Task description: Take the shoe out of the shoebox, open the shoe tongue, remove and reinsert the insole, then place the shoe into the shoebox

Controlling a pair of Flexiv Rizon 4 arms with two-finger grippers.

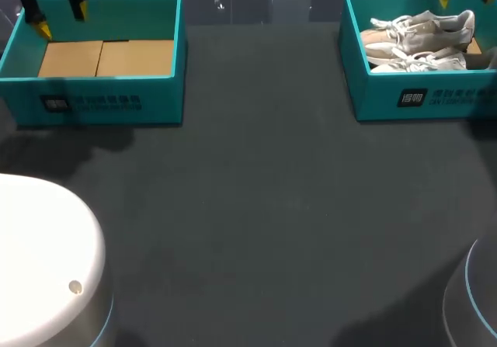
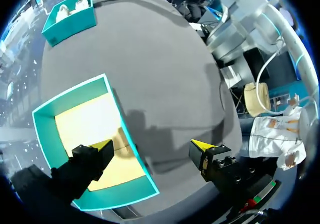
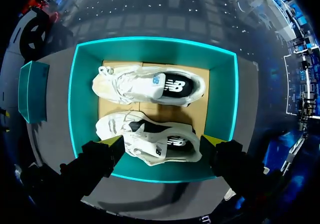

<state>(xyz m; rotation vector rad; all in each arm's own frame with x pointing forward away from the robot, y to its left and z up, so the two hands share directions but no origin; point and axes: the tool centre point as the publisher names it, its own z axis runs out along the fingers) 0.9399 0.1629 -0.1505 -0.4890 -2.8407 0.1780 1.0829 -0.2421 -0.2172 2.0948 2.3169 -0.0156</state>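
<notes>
Two white shoes lie side by side in the teal shoebox [image 1: 380, 98] at the table's far right. In the right wrist view the near shoe [image 3: 150, 136] lies below and between my fingers, and the far shoe [image 3: 145, 86] lies beyond it; both show dark insoles. My right gripper [image 3: 164, 141] hangs open above this shoebox [image 3: 222, 103], holding nothing, and its yellow tips [image 1: 444, 0] show over the back wall. My left gripper [image 1: 60, 19] stands open above the empty teal box [image 1: 101, 102] at the far left. One left finger [image 2: 102, 149] is over that box's cardboard floor [image 2: 85, 124].
The left wrist view shows the shoebox with shoes [image 2: 67, 13] far across the dark table [image 1: 256, 207]. White rounded arm bases sit at the near left [image 1: 46, 254] and near right [image 1: 474, 300] corners.
</notes>
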